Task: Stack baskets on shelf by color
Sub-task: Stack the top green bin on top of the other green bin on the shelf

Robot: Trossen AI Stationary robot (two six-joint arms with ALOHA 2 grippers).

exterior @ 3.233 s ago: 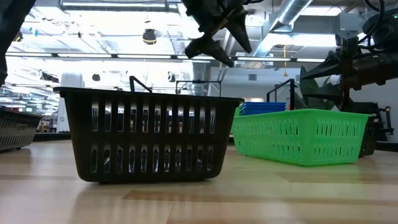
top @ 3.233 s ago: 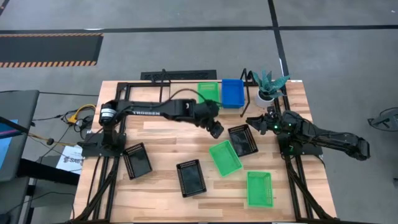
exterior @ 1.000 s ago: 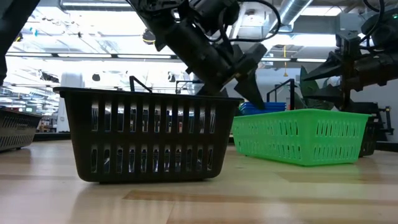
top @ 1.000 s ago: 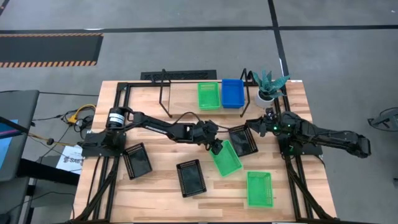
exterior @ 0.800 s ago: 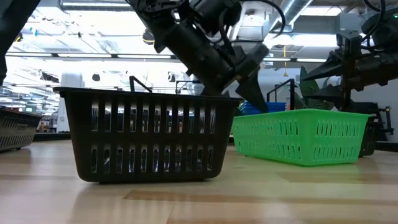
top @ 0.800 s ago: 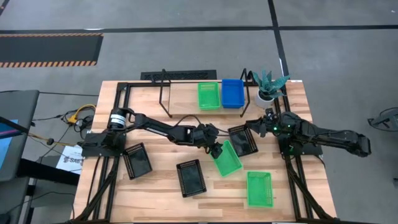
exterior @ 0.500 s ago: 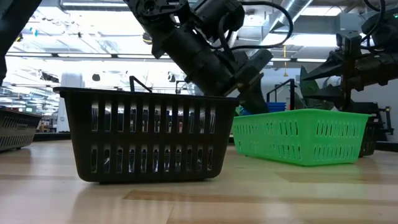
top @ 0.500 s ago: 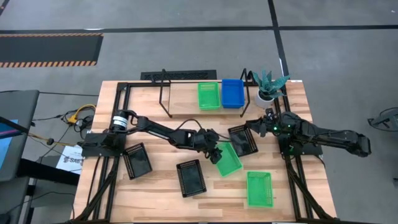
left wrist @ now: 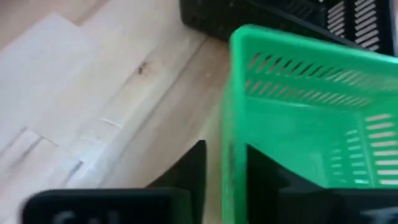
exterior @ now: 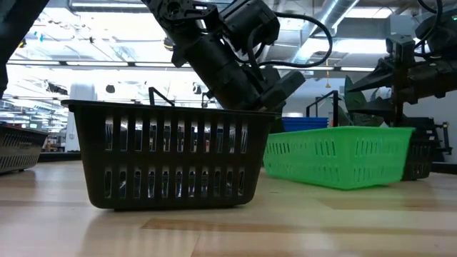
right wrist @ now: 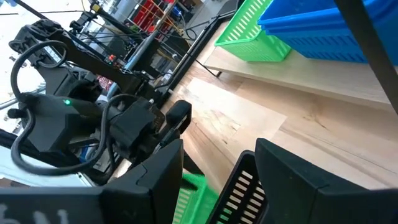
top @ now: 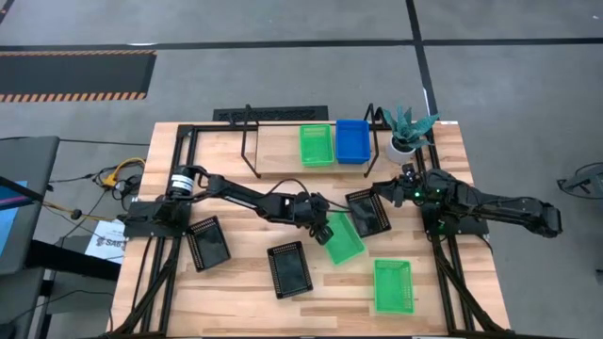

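The green basket (top: pixel 343 238) near the middle of the desk (top: pixel 245 287) has its rim between the left tool's closing fingers. In the left wrist view one dark finger (left wrist: pixel 193 167) stands outside the green wall (left wrist: pixel 231 118) and the other inside it, the outer one still a little way off the plastic. In the low view this basket (exterior: pixel 335 155) sits flat on the wood.

Just beside it, toward the right arm, lies a black basket (top: pixel 367 211). The right tool (top: pixel 388 187) hovers over that basket's far end with its fingers spread wide and nothing between them.

Another green basket (top: pixel 393 285) lies near the desk's front right. Two more black baskets rest on the desk: one near the front middle (top: pixel 289 269), one at the front left (top: pixel 208 242).

On the shelf (top: pixel 278 149) at the back, a green basket (top: pixel 317 145) and blue baskets (top: pixel 353 139) stand side by side; how many are stacked in each I cannot tell. A potted plant (top: pixel 406 132) stands just right of the shelf.
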